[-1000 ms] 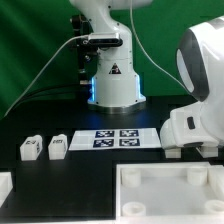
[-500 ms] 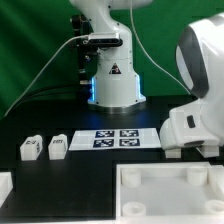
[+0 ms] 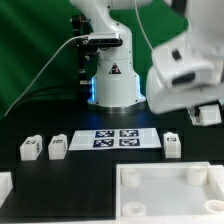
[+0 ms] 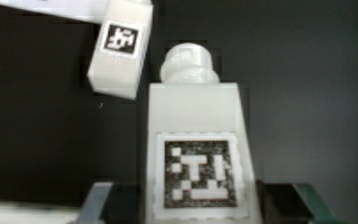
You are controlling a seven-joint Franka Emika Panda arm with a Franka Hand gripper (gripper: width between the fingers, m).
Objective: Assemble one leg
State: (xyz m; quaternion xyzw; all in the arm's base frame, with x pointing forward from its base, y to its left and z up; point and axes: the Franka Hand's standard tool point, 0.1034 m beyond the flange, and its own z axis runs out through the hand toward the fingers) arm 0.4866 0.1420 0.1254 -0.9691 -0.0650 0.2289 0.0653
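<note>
Between fingers of the tool (image 4: 197, 198) — leg (image 4: 197, 140), tag facing the wrist camera; clenched. Near it — second leg (image 4: 119, 48), on black bench (image 4: 34, 130).

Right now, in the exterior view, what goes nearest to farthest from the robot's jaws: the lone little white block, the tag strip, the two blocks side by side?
1. The lone leg, at the exterior view's right, just below the jaws.
2. The marker board, in the middle.
3. The inner leg of the pair, toward the exterior view's left.
4. The outer leg, farthest left.
</note>
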